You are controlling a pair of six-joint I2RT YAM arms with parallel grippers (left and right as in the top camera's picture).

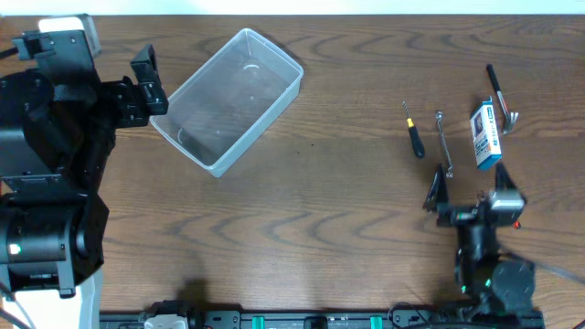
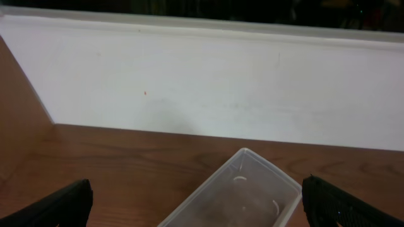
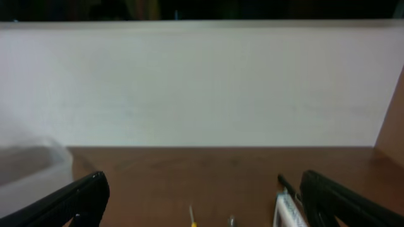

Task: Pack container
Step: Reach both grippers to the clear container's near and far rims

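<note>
The clear plastic container point(image 1: 228, 100) lies empty and at an angle on the table at the back left. It also shows in the left wrist view point(image 2: 243, 192) and at the left edge of the right wrist view point(image 3: 31, 167). My left gripper point(image 1: 157, 80) is open and empty just left of the container, whose far end lies between the fingers in the left wrist view point(image 2: 197, 189). My right gripper point(image 1: 471, 187) is open and empty at the front right, in the right wrist view point(image 3: 203, 183) too. Small tools lie just beyond it.
Beyond the right gripper lie a small screwdriver with a yellow and black handle point(image 1: 413, 128), a silver wrench point(image 1: 443, 142), a blue-and-white box point(image 1: 485, 134) and a black tool with a silver end point(image 1: 498, 91). A white wall runs along the table's far edge point(image 2: 202, 82).
</note>
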